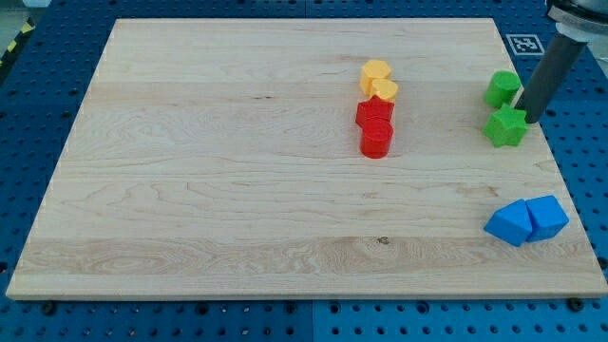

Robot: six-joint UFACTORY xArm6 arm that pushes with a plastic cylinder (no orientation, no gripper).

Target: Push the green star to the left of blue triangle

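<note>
1 green star (506,127) — no clear long axis — touches my tip (525,121); no hand

A lab bench is showing: a wooden board (190,190) is lying on blue perforated plate (47,95) (printed marker tag (525,43) alongside).

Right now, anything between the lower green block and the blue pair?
Nothing: camera view shows bare wood between the lower green block and the blue blocks. My tip sits at that green block's right edge.
</note>
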